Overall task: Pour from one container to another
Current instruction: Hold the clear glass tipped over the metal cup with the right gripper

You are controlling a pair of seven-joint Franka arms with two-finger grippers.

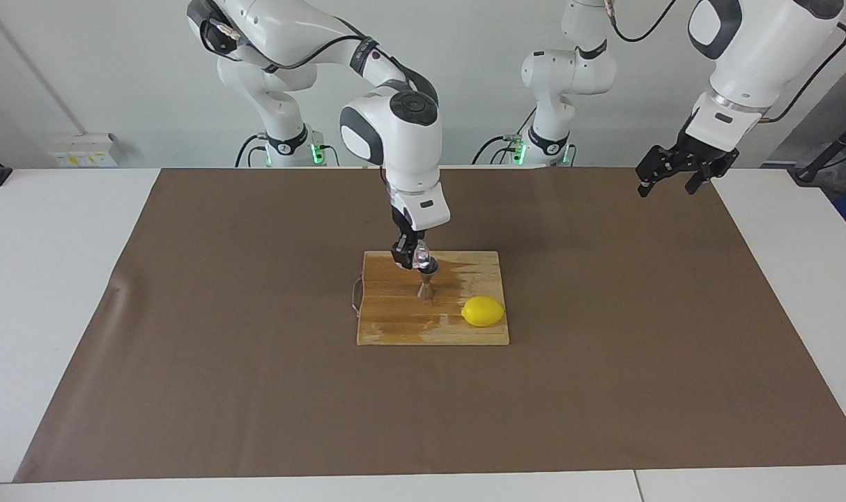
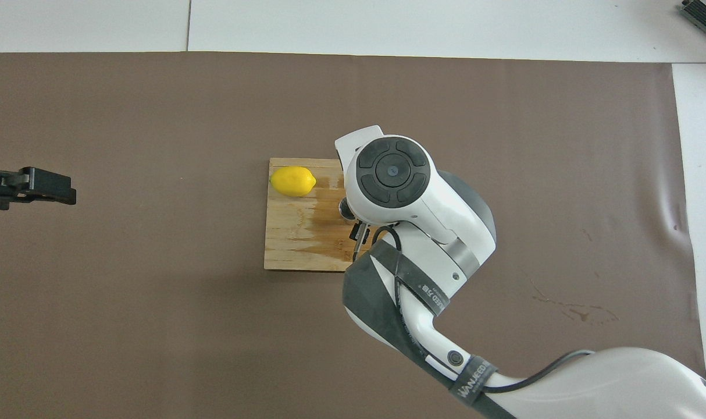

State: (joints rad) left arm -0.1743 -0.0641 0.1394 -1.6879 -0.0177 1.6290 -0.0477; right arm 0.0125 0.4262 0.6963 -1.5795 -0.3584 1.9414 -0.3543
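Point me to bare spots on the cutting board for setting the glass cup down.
Free: the cutting board strip at the right arm's end, beside the jigger, plus the edge strip farthest from the robots up to the lemon. Crowded: around the jigger, where the right hand holds the glass cup tilted over it. Left hand waits, open, off the board.

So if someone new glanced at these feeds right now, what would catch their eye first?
Probably the right gripper over the wooden board at mid-table, shut on the tilted glass cup just above the steel jigger standing on the board. Next, the yellow lemon on the board's corner, farther from the robots than the jigger. The left gripper waits open, raised over the left arm's end of the brown mat.
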